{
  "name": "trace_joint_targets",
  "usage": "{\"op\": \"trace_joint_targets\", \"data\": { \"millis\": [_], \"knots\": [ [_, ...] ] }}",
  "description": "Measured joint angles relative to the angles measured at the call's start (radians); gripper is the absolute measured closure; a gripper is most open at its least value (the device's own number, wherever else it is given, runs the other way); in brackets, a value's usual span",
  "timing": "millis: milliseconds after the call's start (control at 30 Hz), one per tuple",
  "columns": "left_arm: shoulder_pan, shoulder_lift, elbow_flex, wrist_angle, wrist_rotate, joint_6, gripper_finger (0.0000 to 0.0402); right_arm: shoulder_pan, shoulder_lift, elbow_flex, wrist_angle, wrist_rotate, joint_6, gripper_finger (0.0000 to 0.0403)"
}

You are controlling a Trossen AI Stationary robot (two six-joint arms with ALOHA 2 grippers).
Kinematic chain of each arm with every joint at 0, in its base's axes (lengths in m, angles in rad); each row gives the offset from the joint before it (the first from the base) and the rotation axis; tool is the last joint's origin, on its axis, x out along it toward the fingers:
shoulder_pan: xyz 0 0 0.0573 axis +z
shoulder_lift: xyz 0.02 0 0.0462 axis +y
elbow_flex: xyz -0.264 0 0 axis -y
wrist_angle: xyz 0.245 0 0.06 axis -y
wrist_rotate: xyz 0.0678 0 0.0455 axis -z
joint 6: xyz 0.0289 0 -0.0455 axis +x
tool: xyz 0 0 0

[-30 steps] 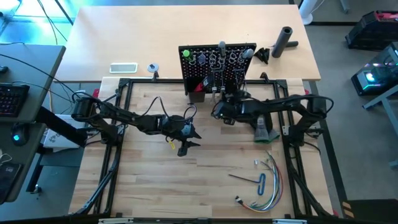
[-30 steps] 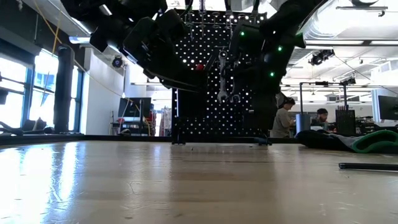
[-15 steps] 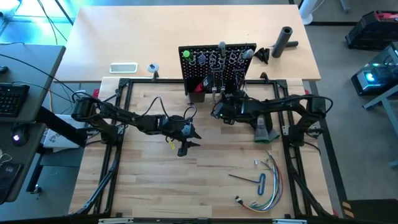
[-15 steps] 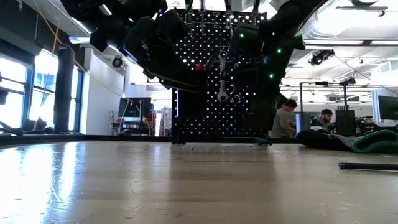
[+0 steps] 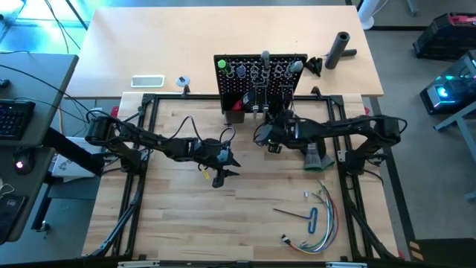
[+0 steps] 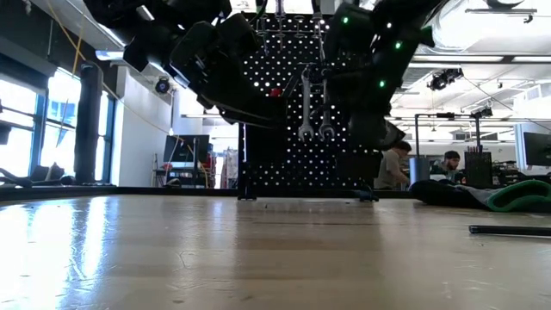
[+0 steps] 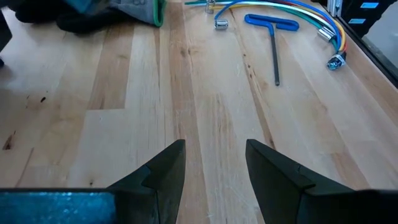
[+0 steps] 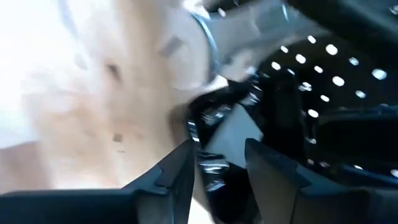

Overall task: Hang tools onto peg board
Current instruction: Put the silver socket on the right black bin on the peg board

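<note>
Low view: two silver wrenches (image 6: 314, 108) hang on the peg board (image 6: 293, 164); stiff, heavy, slick steel, best gripped mid-shank. Right gripper (image 5: 266, 138), just beside the board: jaws parted, empty. Left gripper (image 7: 214, 168), mid-surface: jaws released.

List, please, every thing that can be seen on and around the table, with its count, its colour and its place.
peg board: one, black, upright at the table's far middle
wrenches: two, silver, hanging side by side on the peg board
hex key: one, blue handle, right near part of the table
wire bundle: one, multicoloured, beside the hex key
gloves: two, black and green, below the right arm
cylinder: one, dark grey, far right beyond the board
left gripper: one, dark, open and empty, over the table's middle
right gripper: one, dark, open, just in front of the peg board
</note>
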Motion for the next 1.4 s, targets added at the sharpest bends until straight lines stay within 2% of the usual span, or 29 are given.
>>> {"op": "trace_joint_targets", "data": {
  "millis": [200, 333, 500, 700, 833, 1067, 1267, 1400],
  "knots": [
    [0.0, 0.0, 0.0, 0.006, 0.0, 0.0, 0.0241, 0.037, -0.042, 0.0, -0.003, -0.188, 0.007, 0.0267],
    [0.0, 0.0, 0.0, 0.015, 0.0, -0.002, 0.0241, 0.097, -0.067, 0.0, -0.061, -0.233, 0.068, 0.0267],
    [0.0, 0.0, 0.0, 0.014, 0.0, -0.009, 0.0241, 0.215, -0.109, 0.0, -0.167, -0.259, 0.154, 0.0267],
    [-0.02, 0.0, 0.0, 0.025, 0.0, -0.01, 0.0241, 0.381, -0.155, 0.0, -0.268, -0.42, 0.34, 0.0267],
    [-0.042, 0.0, 0.0, 0.061, 0.0, -0.002, 0.0241, 0.501, -0.153, 0.001, -0.396, -0.479, 0.492, 0.0267],
    [-0.084, 0.064, 0.0, 0.254, 0.001, -0.002, 0.0241, 0.704, -0.149, 0.001, -0.549, -0.484, 0.767, 0.0267],
    [-0.114, 0.246, 0.015, 0.551, 0.0, -0.001, 0.0241, 0.878, -0.15, 0.001, -0.582, -0.45, 1.005, 0.0267],
    [-0.113, 0.37, 0.102, 0.621, 0.0, -0.001, 0.0241, 0.979, -0.149, 0.001, -0.593, -0.395, 1.161, 0.0267]
  ]
}}
